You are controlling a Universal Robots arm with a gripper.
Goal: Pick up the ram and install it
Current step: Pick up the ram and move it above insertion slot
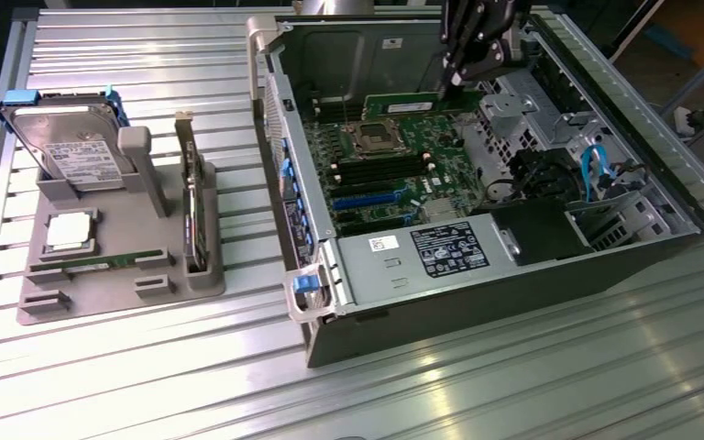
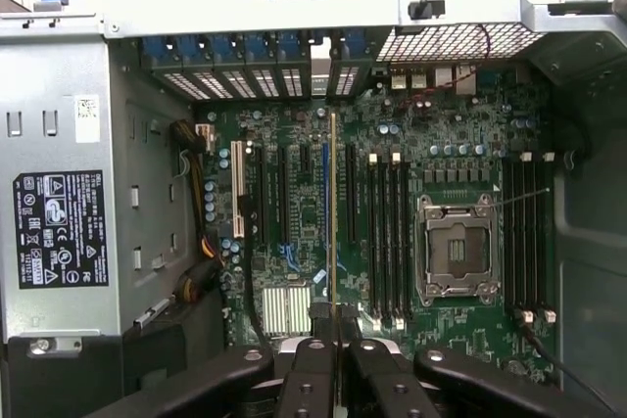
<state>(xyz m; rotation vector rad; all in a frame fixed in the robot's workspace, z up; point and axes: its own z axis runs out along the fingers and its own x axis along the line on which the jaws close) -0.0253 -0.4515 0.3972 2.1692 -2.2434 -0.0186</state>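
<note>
My gripper (image 1: 455, 81) hangs inside the open computer case (image 1: 327, 275), above the motherboard (image 1: 389, 174), and is shut on the ram (image 1: 401, 94). In the exterior view the ram is a thin green stick pointing from the fingers toward the exterior view's left. The wrist view shows the ram (image 2: 333, 203) edge-on as a narrow line running out from between the fingertips of the gripper (image 2: 333, 316), over the motherboard (image 2: 460, 134). It lies beside a bank of black memory slots (image 2: 387, 232) and is held clear of the board. An empty CPU socket (image 2: 456, 247) lies beyond those slots.
A grey holder (image 1: 47, 307) at the exterior view's left carries a hard drive (image 1: 71, 151), a silver CPU chip (image 1: 69, 229), another green stick (image 1: 93, 264) and a dark expansion card (image 1: 190, 211). The power supply (image 1: 438, 252), drive cage and cables (image 1: 590, 170) crowd the case.
</note>
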